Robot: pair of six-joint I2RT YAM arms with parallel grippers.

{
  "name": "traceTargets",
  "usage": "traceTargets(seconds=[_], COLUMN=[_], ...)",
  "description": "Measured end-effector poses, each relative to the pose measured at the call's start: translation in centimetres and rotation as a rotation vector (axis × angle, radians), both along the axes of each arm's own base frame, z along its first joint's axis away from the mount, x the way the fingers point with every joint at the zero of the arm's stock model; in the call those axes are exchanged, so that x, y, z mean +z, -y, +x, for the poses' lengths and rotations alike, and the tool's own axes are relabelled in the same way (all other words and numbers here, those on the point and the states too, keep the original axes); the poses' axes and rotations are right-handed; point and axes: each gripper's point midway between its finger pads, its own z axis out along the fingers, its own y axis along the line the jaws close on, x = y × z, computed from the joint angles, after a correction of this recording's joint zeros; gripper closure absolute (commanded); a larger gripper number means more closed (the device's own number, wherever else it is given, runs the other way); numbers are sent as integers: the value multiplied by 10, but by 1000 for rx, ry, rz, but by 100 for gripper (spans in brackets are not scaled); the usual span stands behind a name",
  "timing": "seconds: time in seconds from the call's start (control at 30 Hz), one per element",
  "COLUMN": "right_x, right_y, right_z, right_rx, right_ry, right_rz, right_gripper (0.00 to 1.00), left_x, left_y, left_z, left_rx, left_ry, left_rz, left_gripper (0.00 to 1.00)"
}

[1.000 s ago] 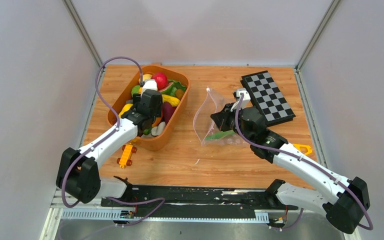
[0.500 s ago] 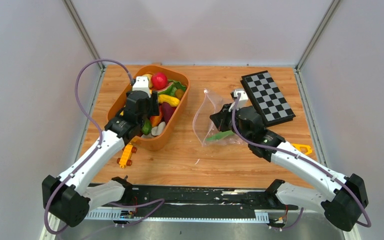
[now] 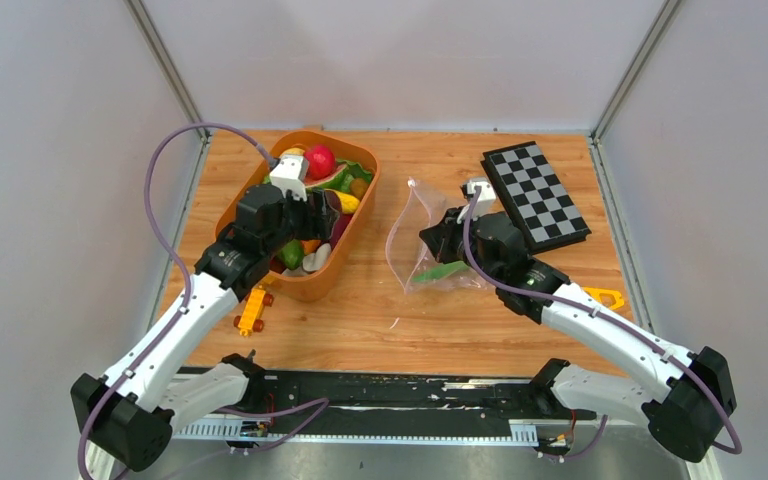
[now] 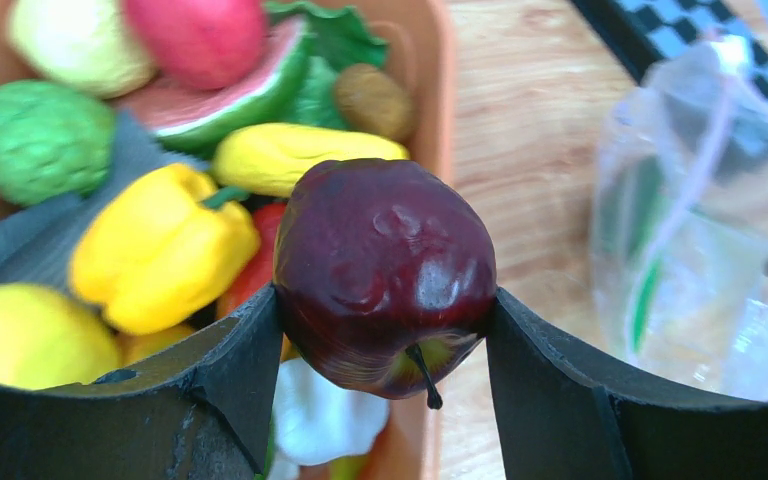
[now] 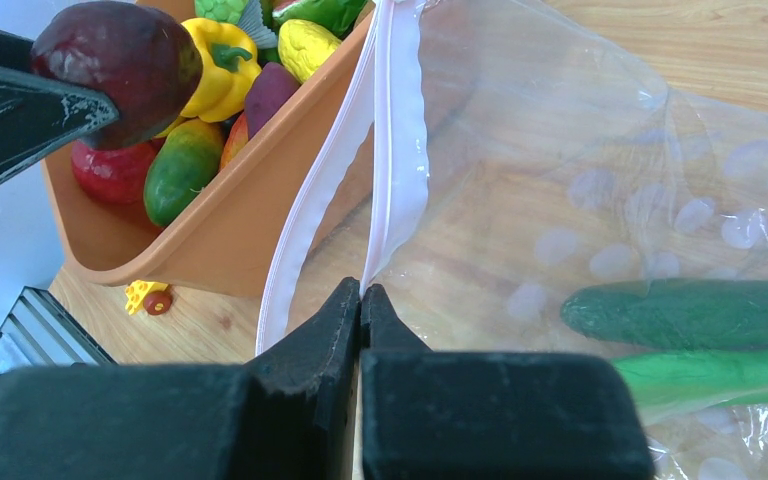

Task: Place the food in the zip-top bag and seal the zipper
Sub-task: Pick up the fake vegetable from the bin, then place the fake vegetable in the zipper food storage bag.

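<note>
The left fingers (image 4: 230, 370) are clenched on either side of a glossy dark-red plastic toy apple (image 4: 385, 270), which hangs above the orange oval plastic tub (image 3: 362, 222). Its side is turned towards the wrist camera and its stem sticks out at the lower edge in that view. Below it in the tub lie a yellow toy pepper (image 4: 160, 250), a yellow lemon-shaped piece (image 4: 295, 160) and a watermelon slice (image 4: 225, 100). The right fingers (image 5: 310, 360) are pinched tight on the thin whitish press-strip zipper (image 5: 400, 150) of the clear crinkly rectangular zip-top bag (image 3: 412, 235). The bag rests on the wooden desk (image 3: 360, 320) just right of the tub. The zipper strip runs from near to far, so the mouth gapes leftwards towards the tub. Inside the bag lies a green toy cucumber (image 5: 690, 312), its long axis crosswise to the zipper.
</note>
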Motion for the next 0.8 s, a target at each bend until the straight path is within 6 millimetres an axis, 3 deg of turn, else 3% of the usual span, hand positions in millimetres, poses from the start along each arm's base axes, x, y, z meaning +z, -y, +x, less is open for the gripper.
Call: traceTargets(seconds=[0.33,0.5,0.8], right_x=[0,0,0], right_y=[-1,-2,-4], right_z=[-1,-2,-4], right_rx=[5,12,28], right_ry=[-1,-3,-7], right_rz=[1,3,8], right_gripper=[100,100,100], left_x=[20,29,26], left_y=[75,94,134], left_z=[-33,-50,-80], left_rx=[-434,-580,-810], left_ry=[-14,-17,-83], left_rz=[-205,-265,-349], left_gripper=[63,63,62])
